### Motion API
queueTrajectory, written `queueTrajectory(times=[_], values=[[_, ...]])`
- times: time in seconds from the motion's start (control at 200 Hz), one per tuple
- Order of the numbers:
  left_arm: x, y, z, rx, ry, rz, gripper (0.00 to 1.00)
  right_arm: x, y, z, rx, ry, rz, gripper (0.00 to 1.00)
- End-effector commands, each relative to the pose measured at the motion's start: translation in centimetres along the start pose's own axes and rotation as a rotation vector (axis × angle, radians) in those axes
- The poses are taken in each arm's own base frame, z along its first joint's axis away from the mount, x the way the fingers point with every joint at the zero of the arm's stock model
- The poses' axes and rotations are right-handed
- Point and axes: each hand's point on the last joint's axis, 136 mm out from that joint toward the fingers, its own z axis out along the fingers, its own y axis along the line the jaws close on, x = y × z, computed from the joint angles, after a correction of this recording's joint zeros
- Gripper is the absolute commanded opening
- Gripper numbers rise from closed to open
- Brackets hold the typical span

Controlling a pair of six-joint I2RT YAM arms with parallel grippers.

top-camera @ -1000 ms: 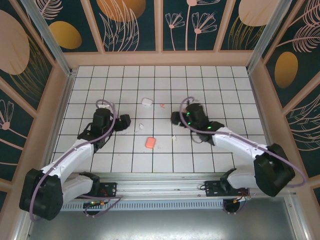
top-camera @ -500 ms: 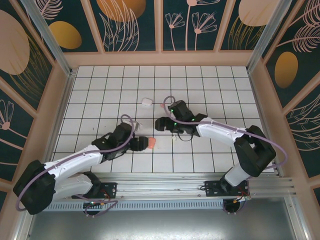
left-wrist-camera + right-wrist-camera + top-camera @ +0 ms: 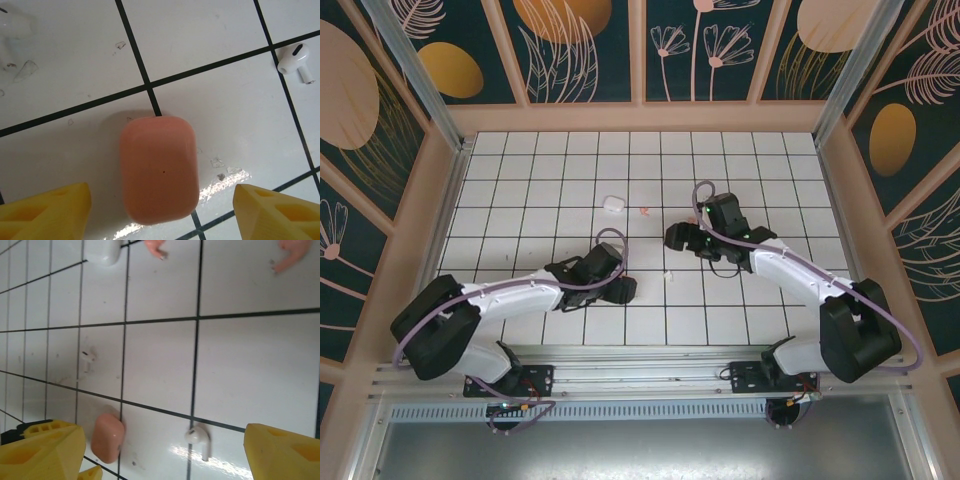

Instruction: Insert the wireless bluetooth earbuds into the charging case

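The salmon-pink charging case (image 3: 157,170) lies shut on the white tiles between the yellow fingers (image 3: 45,210) of my left gripper (image 3: 162,212), which is open with a gap on each side of the case. A white earbud (image 3: 294,61) lies to its right. My right gripper (image 3: 165,452) is open above the floor, over a white earbud (image 3: 200,437), with the pink case (image 3: 107,437) at its left finger. A second white earbud (image 3: 89,359) and two pink earbuds (image 3: 156,247) (image 3: 290,255) lie farther off. From above, the left gripper (image 3: 620,290) covers the case, and the right gripper (image 3: 680,238) hangs mid-table.
A white charging case (image 3: 613,204) sits shut towards the back, with a pink earbud (image 3: 645,210) just right of it. A white earbud (image 3: 668,275) lies between the two grippers. Wooden walls (image 3: 640,118) ring the tiled floor.
My left arm has swung right and come down over the pink case, its jaws narrowing slightly. My right arm reached left, then drew back to the right.
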Motion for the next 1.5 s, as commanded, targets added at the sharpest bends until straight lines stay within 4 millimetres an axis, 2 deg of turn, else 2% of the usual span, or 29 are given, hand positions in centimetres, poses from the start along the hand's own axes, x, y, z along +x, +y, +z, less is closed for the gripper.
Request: queueTrajectory(times=[0.0, 0.31, 0.455, 0.646, 0.901, 1.046, 1.181, 1.361, 1.496], values=[[0.2, 0.8, 0.3, -0.087, 0.030, 0.043, 0.74, 0.4, -0.5, -0.1, 0.001, 0.003, -0.006, 0.83], [2.1, 0.2, 2.8, -0.129, 0.107, 0.097, 0.79, -0.3, -2.7, -0.4, 0.071, -0.061, 0.042, 0.83], [2.7, 0.6, 3.2, -0.163, 0.125, 0.127, 0.74, -1.7, -4.6, -2.4, 0.125, -0.144, 0.115, 0.82], [2.0, 0.5, 2.5, -0.150, 0.080, 0.168, 0.64, -3.9, -6.3, -5.7, 0.087, -0.252, 0.218, 0.81], [0.9, -0.1, 1.7, -0.112, 0.014, 0.259, 0.52, -4.4, -6.3, -6.3, 0.028, -0.249, 0.212, 0.82], [-0.5, -0.8, 0.2, -0.082, -0.055, 0.310, 0.48, -4.1, -4.9, -6.1, -0.041, -0.201, 0.186, 0.83], [-2.0, -1.8, -1.7, -0.026, -0.151, 0.359, 0.45, -3.6, -2.7, -5.7, -0.158, -0.148, 0.156, 0.80], [-3.6, -4.6, -4.5, 0.109, -0.270, 0.492, 0.43, -1.9, 2.6, -5.2, -0.331, -0.039, 0.037, 0.78], [-5.5, -5.7, -6.6, 0.117, -0.358, 0.599, 0.41, 0.6, 7.2, -4.8, -0.417, 0.123, -0.106, 0.79]])
